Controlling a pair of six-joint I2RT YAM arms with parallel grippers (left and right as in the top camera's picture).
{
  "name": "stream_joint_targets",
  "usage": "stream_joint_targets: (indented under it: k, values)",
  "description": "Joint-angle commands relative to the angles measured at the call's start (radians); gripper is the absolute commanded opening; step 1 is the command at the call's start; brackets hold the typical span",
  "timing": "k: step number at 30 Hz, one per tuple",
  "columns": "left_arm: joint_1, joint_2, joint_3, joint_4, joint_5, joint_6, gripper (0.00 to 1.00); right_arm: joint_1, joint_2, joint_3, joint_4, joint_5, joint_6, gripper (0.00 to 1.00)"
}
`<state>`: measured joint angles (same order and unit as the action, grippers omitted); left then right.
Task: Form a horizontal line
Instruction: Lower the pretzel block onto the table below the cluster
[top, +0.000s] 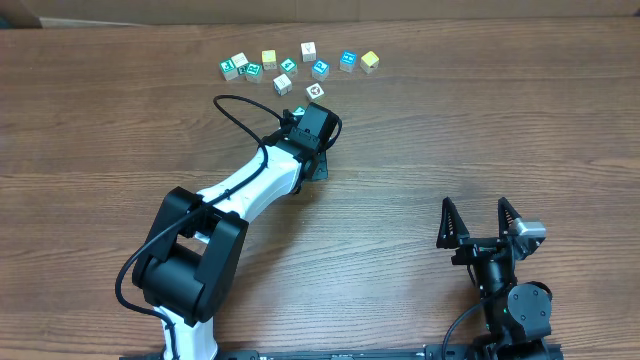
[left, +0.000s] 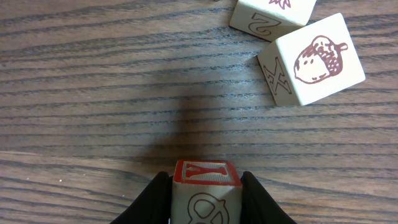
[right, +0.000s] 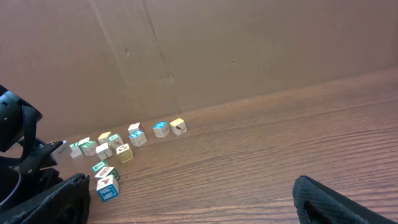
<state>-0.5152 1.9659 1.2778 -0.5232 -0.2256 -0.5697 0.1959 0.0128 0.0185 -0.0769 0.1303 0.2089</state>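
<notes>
Left end effector (left: 206, 198) is closed on a small block (left: 206, 172) with a red Y on top, one finger on each side. An acorn cube (left: 317, 59) sits near it, a little ahead and to the right. The row of cubes (top: 289, 65) lies just past this arm, at the far side of the counter (top: 450, 120), and it looks bumpy, not straight. The right end effector (top: 475, 205) is wide open and holds nothing, well apart from the cubes.

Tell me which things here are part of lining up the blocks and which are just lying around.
In the job: left gripper, shut on the red-Y block; short row of cubes at the cluster's left end.
Lying about: acorn block; yellow cube at the right end; open right gripper.
</notes>
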Motion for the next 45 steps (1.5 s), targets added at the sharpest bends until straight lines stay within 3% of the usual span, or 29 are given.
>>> stream_joint_targets:
  k: [1,16,25,34,45]
  values:
    - [0.006,0.011,-0.006,0.003,-0.025,0.005,0.25,-0.006,-0.01,-0.011,0.004,-0.003,0.0,1.0]
    - [0.006,0.011,-0.013,0.0,-0.025,0.005,0.29,-0.006,-0.01,-0.011,0.004,-0.003,0.0,1.0]
    - [0.006,0.011,-0.015,0.0,-0.025,0.005,0.38,-0.006,-0.01,-0.011,0.004,-0.003,0.0,1.0]
    - [0.006,0.011,-0.015,-0.001,-0.025,0.005,0.3,-0.006,-0.01,-0.011,0.004,-0.003,0.0,1.0]
    - [0.006,0.01,-0.011,0.0,-0.024,0.006,0.43,-0.006,-0.01,-0.011,0.004,-0.003,0.0,1.0]
